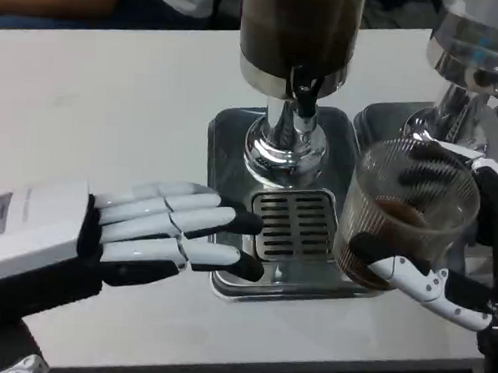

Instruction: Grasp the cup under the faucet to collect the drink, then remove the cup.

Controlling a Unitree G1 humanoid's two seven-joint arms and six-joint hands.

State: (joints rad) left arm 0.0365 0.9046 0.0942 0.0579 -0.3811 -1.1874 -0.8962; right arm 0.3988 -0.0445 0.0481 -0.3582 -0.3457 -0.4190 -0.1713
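Currently right hand [432,284] holds cup [406,211] right of the tray [234,152] (palm hidden behind it); left hand [146,231] flat, fingers apart, holding nothing.

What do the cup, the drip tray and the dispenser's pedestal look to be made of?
Cup: clear ribbed plastic or glass; the right hand and brown drink show through it.
Drip tray: brushed metal, probably steel, with a dull grey sheen and slotted grate.
Pedestal: polished chrome-like metal with mirror reflections.
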